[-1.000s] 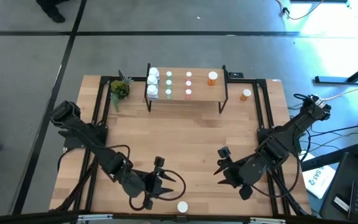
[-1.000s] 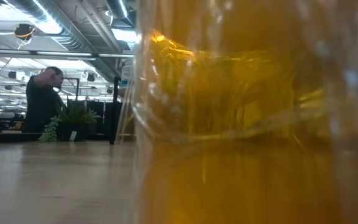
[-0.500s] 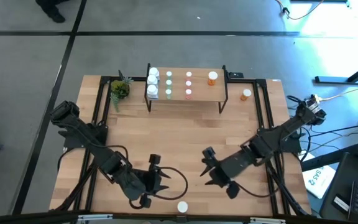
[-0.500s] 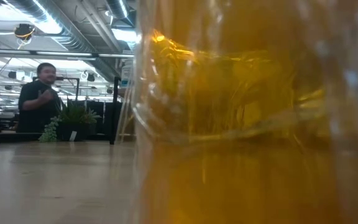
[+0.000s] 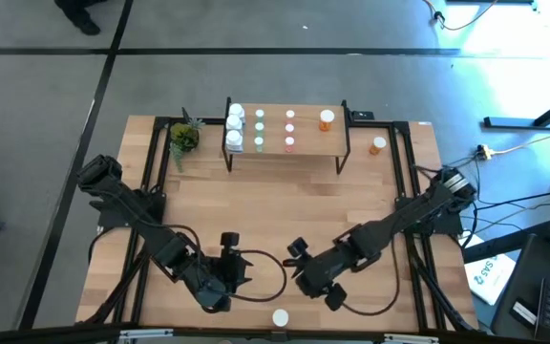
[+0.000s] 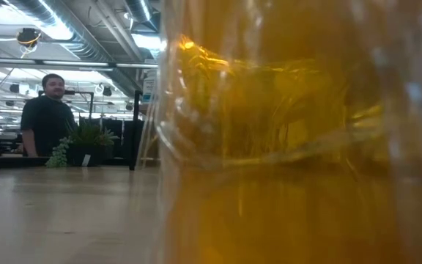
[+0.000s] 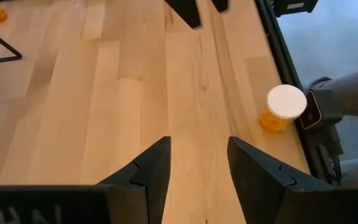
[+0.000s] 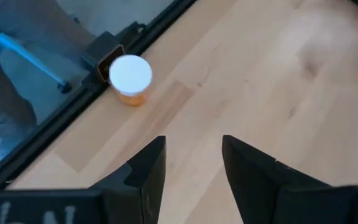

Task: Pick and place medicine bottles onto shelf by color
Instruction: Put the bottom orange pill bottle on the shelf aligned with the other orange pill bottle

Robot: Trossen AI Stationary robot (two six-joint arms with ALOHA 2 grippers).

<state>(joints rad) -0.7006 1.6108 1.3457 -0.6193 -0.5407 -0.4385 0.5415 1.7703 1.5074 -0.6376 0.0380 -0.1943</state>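
Wooden table (image 5: pixel 285 205) with a black frame along its edges. The shelf (image 5: pixel 306 134) stands at the far edge, carrying white, pale green, pink-red and orange medicine bottles (image 5: pixel 261 130) in colour groups. Left of the shelf: potted plant (image 5: pixel 183 137). Right of it: one orange bottle (image 5: pixel 378 145). Well apart, at the near edge: a white-capped orange bottle (image 5: pixel 280 318).

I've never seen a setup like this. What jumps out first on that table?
Two dark arms lean in over the table's near edge, the left gripper and right gripper both open and empty, close to a lone orange bottle with a white cap. At the far end stands a small wooden shelf with little bottles sorted in rows by color, a potted plant beside it. One more orange bottle sits on the table right of the shelf.
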